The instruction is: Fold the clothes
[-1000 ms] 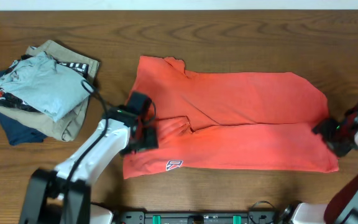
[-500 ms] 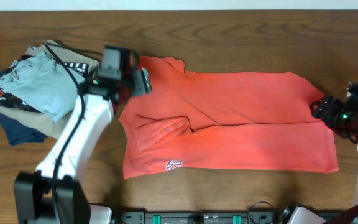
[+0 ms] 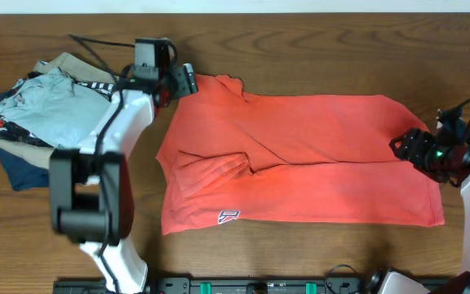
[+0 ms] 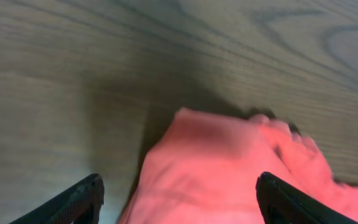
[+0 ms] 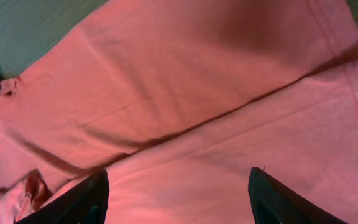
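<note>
The clothes, a coral-red T-shirt (image 3: 317, 155), lie flat across the middle of the table, with a lengthwise fold and a small logo patch (image 3: 228, 216) near the front left. My left gripper (image 3: 186, 81) hovers open over the shirt's far left corner (image 4: 216, 155), both dark fingertips (image 4: 82, 199) wide apart with nothing between them. My right gripper (image 3: 404, 148) stands open over the shirt's right edge. In the right wrist view its fingers (image 5: 73, 202) straddle red cloth (image 5: 185, 93) without pinching it.
A pile of folded garments (image 3: 47, 114) in light blue, tan and navy sits at the far left of the wooden table (image 3: 300, 41). The left arm's cable (image 3: 96, 41) trails above the pile.
My left arm swung from the shirt's front left area up to its far left corner. My right gripper shifted up and inward along the right edge. The shirt itself lies the same.
</note>
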Controlling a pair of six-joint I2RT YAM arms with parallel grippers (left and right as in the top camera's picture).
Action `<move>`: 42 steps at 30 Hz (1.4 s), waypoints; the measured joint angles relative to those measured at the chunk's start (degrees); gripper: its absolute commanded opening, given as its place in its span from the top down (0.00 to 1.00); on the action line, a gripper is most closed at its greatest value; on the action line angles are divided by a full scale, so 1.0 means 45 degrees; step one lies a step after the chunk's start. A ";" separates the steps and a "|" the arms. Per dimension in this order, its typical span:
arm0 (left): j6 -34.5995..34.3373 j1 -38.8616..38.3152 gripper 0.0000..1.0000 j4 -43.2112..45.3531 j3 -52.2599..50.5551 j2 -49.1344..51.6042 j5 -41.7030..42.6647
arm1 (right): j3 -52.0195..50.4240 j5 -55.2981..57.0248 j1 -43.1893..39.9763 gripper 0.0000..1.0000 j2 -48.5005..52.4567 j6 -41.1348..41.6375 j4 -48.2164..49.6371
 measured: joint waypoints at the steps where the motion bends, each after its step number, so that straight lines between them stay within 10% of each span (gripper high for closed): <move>1: 0.0005 0.0000 0.20 -0.0053 0.0384 0.0403 0.0034 | 0.0000 0.0000 0.0024 0.30 0.0000 -0.0010 -0.0126; 10: 0.0034 0.0000 0.29 0.0068 0.2278 0.2555 0.0763 | 0.0000 -0.0019 0.0058 0.31 0.0000 -0.0243 -0.0748; 19: 0.0189 -0.0078 0.89 0.0117 0.2288 0.3041 0.1044 | 0.0000 -0.0019 0.0058 0.32 0.0000 -0.0282 -0.0733; 28: 0.0272 -0.0136 0.94 -0.1617 0.2336 0.3041 0.1127 | 0.0000 0.1001 0.0068 0.34 0.0005 -0.0287 -0.0044; 42: 0.0272 -0.0136 0.94 -0.5591 0.2385 0.1739 0.2273 | 0.0005 0.1651 0.0068 0.13 0.2331 -0.0131 0.6625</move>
